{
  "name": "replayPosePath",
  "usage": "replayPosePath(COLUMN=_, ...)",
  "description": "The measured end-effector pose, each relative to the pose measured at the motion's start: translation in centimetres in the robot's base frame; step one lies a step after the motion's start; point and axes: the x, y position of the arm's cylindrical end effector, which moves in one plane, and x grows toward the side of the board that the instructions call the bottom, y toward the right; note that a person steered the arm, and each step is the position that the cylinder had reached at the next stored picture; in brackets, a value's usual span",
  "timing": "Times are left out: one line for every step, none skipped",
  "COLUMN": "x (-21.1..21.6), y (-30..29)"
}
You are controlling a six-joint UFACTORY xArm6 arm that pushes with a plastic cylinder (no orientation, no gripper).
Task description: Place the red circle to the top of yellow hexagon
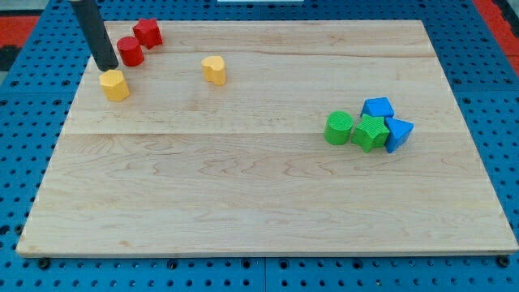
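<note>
The red circle (130,51) lies near the board's top left, just above and right of the yellow hexagon (115,84). My tip (108,67) stands between them, touching the red circle's left side and just above the hexagon. The rod rises to the view's top left.
A red block (147,32) sits right above the red circle. A yellow heart-like block (214,70) lies further right. At the right, a green circle (339,128), a green star-like block (370,132), a blue block (378,108) and a blue triangle-like block (397,134) cluster together.
</note>
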Motion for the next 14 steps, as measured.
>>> replayPosePath(x=-0.3, y=-4.0)
replayPosePath(x=-0.8, y=-5.6)
replayPosePath(x=-2.7, y=-5.1)
replayPosePath(x=-4.2, y=-4.7)
replayPosePath(x=-4.4, y=-3.6)
replayPosePath(x=-4.2, y=3.4)
replayPosePath(x=-4.2, y=4.6)
replayPosePath(x=-4.1, y=6.0)
replayPosePath(x=-4.1, y=12.7)
replayPosePath(x=-3.2, y=15.9)
replayPosePath(x=-1.8, y=13.9)
replayPosePath(x=-0.9, y=11.6)
replayPosePath(x=-0.9, y=7.3)
replayPosePath(x=-0.9, y=5.4)
